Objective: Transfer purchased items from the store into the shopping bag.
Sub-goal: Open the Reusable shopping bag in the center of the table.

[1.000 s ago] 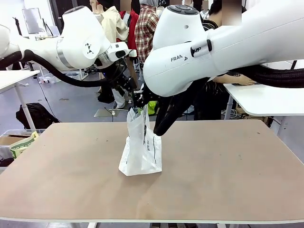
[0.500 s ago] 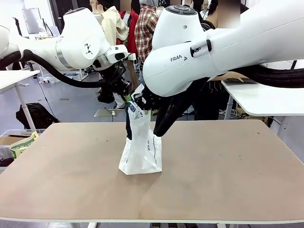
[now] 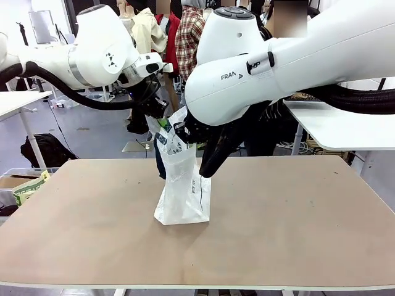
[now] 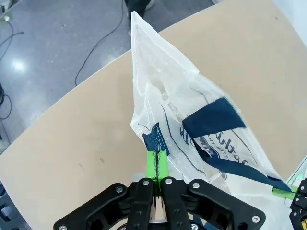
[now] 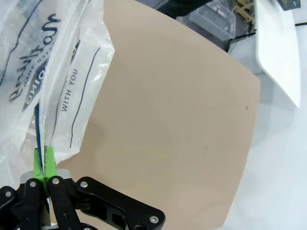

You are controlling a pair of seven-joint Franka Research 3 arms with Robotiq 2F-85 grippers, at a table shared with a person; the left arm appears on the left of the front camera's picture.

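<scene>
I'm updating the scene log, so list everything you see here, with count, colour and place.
bag: one, translucent white with navy handles, upright mid-table, top pinched by both grippers
table: one, tan, under the bag
side tables: two, white, one off each side of the table
backpack: one, black, on the floor at far left
left gripper: one, black with green pads, shut on the bag's rim by a handle
right gripper: one, black with green pads, shut on the bag's rim
</scene>
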